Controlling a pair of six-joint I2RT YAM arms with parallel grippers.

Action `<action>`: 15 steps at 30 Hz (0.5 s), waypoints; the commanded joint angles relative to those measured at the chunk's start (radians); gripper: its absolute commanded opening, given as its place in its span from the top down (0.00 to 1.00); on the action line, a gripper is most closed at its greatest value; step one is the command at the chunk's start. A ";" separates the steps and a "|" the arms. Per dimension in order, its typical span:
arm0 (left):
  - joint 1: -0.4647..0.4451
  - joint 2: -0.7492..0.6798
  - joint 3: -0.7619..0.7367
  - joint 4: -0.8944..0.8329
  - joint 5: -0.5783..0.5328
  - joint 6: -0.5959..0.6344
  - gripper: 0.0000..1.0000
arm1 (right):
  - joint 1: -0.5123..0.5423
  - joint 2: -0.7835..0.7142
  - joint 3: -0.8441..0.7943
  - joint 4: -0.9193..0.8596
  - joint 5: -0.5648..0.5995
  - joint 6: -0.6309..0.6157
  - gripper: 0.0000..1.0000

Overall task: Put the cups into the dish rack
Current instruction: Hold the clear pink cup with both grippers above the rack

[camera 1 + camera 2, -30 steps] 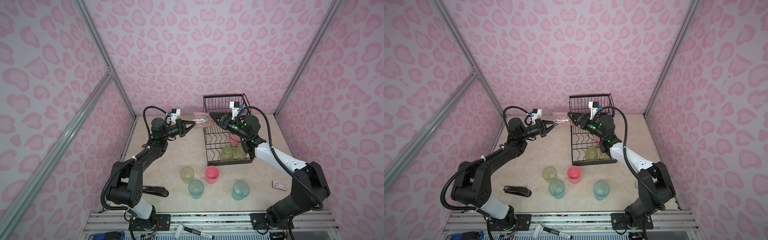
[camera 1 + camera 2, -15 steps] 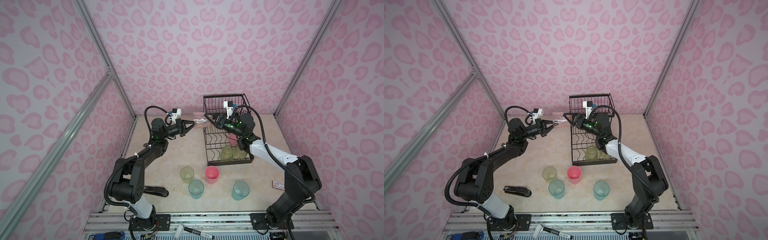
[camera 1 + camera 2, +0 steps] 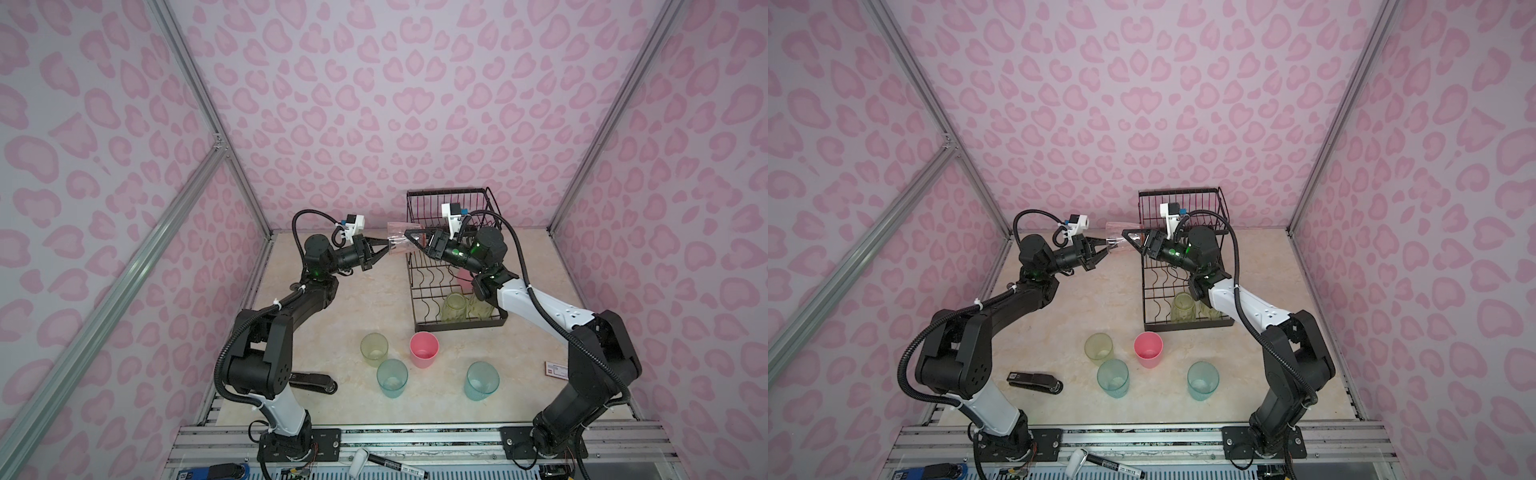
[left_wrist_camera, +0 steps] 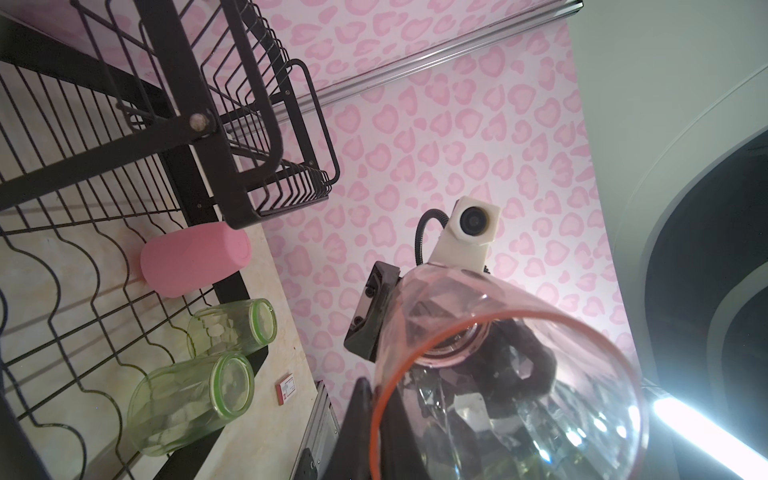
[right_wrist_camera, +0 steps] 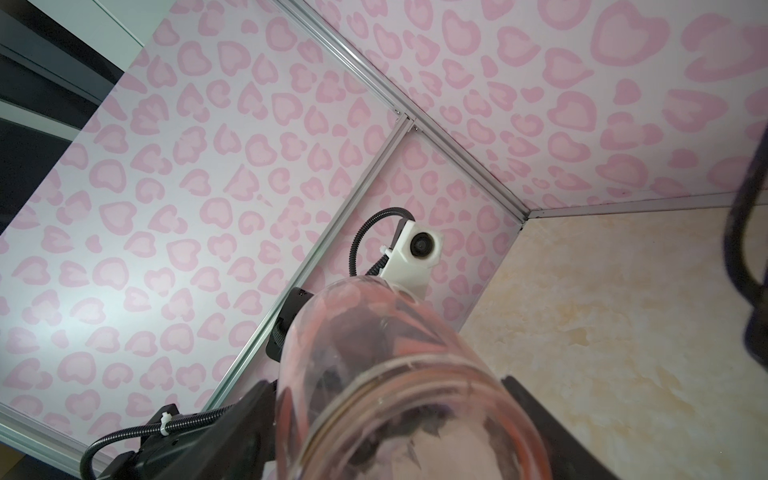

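While my left tool [image 3: 386, 248] pinches the clear cup [image 3: 399, 235], my right tool [image 3: 411, 242] straddles it, grip unclear; handover needs clamping first.

clear cup [image 4: 519, 374]: glossy see-through plastic, orange-pink tint, faceted base
pink cup [image 3: 424, 350]: opaque plastic, satin
teal cups [image 3: 392, 376]: translucent plastic
yellow-green cups [image 4: 195, 399]: translucent glossy plastic
dish rack [image 4: 174, 70]: black coated wire, matt
tabletop [image 3: 353, 299]: smooth, marble-look
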 commanded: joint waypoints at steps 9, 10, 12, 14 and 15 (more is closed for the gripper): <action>0.001 0.009 0.013 0.032 -0.004 0.016 0.90 | -0.001 -0.003 -0.006 0.022 -0.006 -0.021 0.32; 0.001 0.010 0.015 0.030 -0.003 0.019 0.90 | -0.002 -0.003 -0.007 0.022 -0.004 -0.023 0.33; 0.000 0.012 0.017 0.027 -0.003 0.022 0.88 | -0.001 -0.004 -0.009 0.016 0.000 -0.030 0.35; 0.001 0.013 0.017 0.025 -0.002 0.025 0.84 | -0.002 -0.007 -0.012 0.009 0.006 -0.040 0.36; 0.001 0.013 0.018 0.023 -0.002 0.027 0.82 | -0.002 -0.010 -0.013 0.004 0.008 -0.048 0.37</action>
